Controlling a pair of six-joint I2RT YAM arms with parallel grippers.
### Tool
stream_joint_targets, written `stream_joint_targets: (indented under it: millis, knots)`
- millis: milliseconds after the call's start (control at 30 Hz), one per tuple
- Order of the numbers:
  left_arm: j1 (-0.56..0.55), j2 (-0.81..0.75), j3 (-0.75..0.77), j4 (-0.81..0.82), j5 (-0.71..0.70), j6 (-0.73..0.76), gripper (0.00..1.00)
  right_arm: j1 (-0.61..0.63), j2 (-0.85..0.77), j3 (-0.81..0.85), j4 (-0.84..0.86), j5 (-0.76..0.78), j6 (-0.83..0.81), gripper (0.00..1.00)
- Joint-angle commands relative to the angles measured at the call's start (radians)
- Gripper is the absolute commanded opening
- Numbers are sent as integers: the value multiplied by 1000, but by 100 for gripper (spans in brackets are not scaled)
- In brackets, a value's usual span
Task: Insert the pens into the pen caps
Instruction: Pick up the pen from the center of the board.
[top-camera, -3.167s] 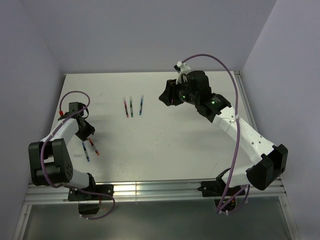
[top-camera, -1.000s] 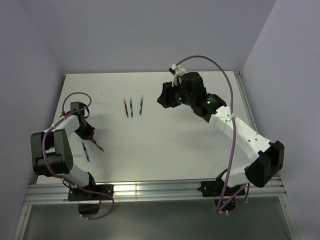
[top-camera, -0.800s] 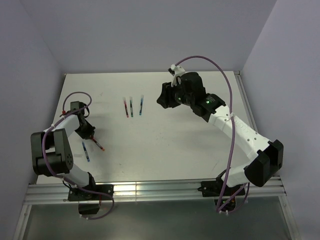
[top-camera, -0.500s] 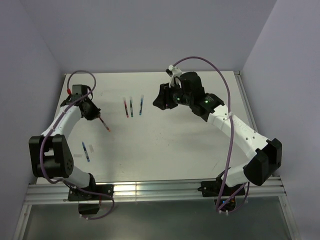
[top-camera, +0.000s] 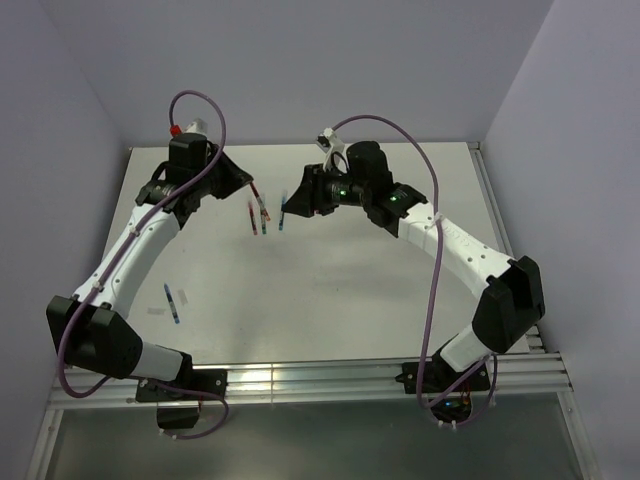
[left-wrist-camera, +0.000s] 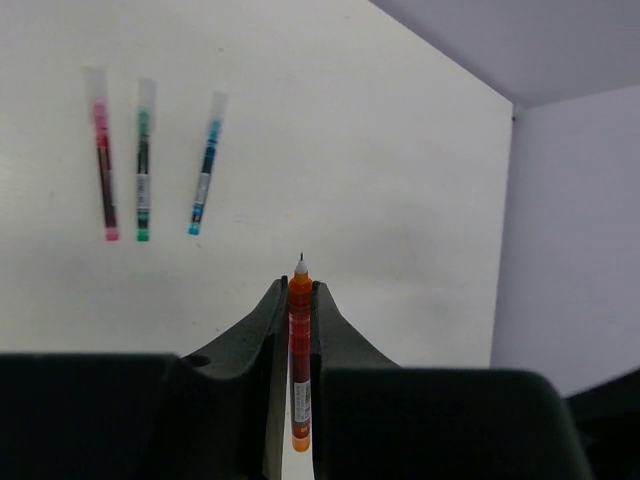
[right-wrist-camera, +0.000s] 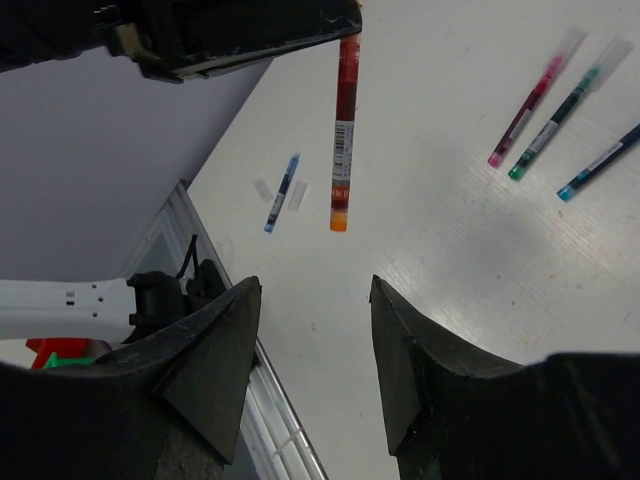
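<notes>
Pen (left-wrist-camera: 299, 385) lies across left end effector (left-wrist-camera: 299, 292), back end down.

Left arm (top-camera: 135, 245) and right arm (top-camera: 455, 243): white links, black joints, a purple cable (top-camera: 375, 117) looping along each; green lights (top-camera: 343, 191) on the right one.

Left pincer (left-wrist-camera: 298, 292) clamps red pen (left-wrist-camera: 299, 385); pink pen (left-wrist-camera: 103, 165), green pen (left-wrist-camera: 143, 165), blue pen (left-wrist-camera: 204, 170) parallel on table (left-wrist-camera: 380, 150).

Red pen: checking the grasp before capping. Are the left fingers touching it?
Touching. The left wrist view shows the red pen pinched between both left fingers, with no gap on either side.
</notes>
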Motion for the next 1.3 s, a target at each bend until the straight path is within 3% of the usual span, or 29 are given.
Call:
stream_joint_targets:
  millis: [0,767,1267]
  knots:
    - [-25,-12,59,56,54,-29,0,12,15,14,89,-23,38,56]
    - [-101,8,96,112,117,-47,0,50,124,117,60,38,49,58]
    - [-144,11,90,139,118,-47,0,50,126,110,45,51,46,47]
